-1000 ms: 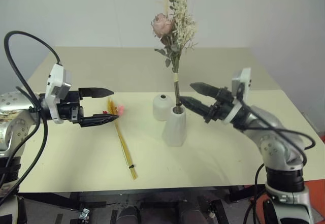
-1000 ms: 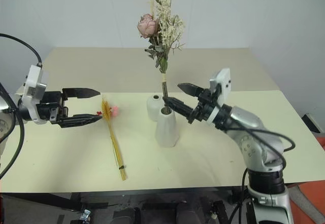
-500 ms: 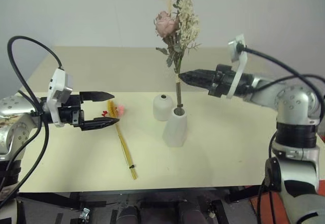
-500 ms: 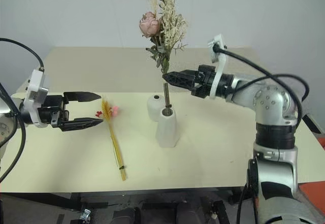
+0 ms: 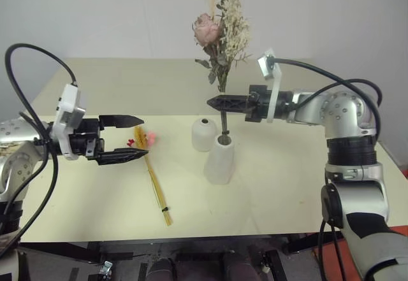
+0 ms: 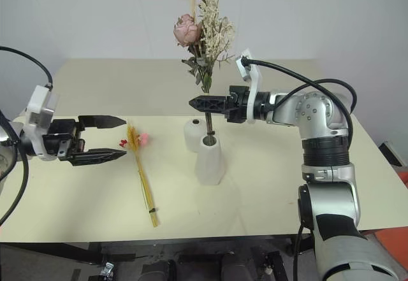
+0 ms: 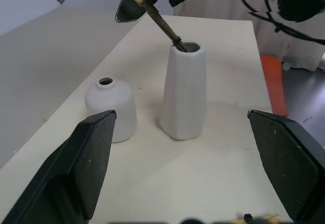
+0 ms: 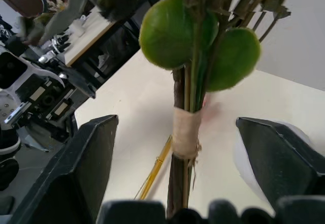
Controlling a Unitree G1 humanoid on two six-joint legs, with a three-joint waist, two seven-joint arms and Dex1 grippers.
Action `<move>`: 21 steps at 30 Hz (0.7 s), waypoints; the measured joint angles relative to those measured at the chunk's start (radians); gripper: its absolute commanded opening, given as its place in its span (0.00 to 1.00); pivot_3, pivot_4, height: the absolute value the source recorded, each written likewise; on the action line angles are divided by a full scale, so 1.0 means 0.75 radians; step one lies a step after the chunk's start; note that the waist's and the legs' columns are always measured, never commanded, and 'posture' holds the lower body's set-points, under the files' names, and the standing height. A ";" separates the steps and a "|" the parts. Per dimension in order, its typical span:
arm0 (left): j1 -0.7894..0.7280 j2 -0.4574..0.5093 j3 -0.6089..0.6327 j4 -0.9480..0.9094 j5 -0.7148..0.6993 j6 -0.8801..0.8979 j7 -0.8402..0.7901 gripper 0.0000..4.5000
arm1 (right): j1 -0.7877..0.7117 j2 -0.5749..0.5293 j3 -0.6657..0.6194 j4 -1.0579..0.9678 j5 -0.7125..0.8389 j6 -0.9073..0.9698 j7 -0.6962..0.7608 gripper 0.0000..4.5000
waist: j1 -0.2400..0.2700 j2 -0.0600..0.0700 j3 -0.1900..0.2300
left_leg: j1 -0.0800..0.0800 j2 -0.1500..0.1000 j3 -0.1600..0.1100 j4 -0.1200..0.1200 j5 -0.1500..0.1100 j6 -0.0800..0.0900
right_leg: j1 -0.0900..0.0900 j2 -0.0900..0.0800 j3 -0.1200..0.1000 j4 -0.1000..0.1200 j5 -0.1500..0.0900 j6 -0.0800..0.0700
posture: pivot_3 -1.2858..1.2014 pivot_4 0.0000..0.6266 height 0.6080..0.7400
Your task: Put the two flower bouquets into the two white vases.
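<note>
While straddling the rose bouquet (image 5: 220, 26) stem unclenched, right gripper (image 5: 217, 102) risks toppling tall vase (image 5: 218, 160) if nudged sideways

Cream table (image 5: 287, 185); 2 white vases (image 5: 218, 161), thin straw-yellow stalk bundle (image 5: 155, 182)

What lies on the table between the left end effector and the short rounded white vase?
The thin straw-yellow stalk bundle with pink-red blossoms, flat on the table between the left end effector and the short vase, in the left eye view.

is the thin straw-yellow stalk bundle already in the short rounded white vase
No, the thin straw-yellow stalk bundle lies flat on the table, and the short rounded white vase has an empty mouth.
</note>
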 measured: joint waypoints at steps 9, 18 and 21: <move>-0.004 0.036 0.014 0.001 -0.020 0.035 -0.061 1.00 | 0.005 0.021 -0.040 -0.013 -0.005 -0.041 0.044 0.10 | 0.002 0.000 0.000 | 0.000 0.000 0.000 0.000 0.000 0.000 | 0.000 0.000 -0.001 0.000 0.000 0.000 | 0.52 0.24 1.00; -0.029 0.035 0.014 0.015 -0.019 0.047 -0.066 1.00 | 0.164 0.013 -0.070 -0.280 -0.034 -0.264 0.108 0.05 | 0.002 0.001 0.000 | -0.001 0.000 -0.001 0.000 0.000 0.000 | 0.000 0.000 -0.002 0.000 -0.002 0.003 | 0.52 0.24 1.00; -0.043 0.035 0.014 0.018 -0.016 0.047 -0.066 1.00 | 0.209 0.012 -0.084 -0.386 -0.043 -0.316 0.110 0.05 | 0.001 0.001 0.000 | 0.000 0.000 -0.001 0.000 0.000 0.000 | 0.000 0.000 -0.001 0.000 -0.002 0.003 | 0.52 0.24 1.00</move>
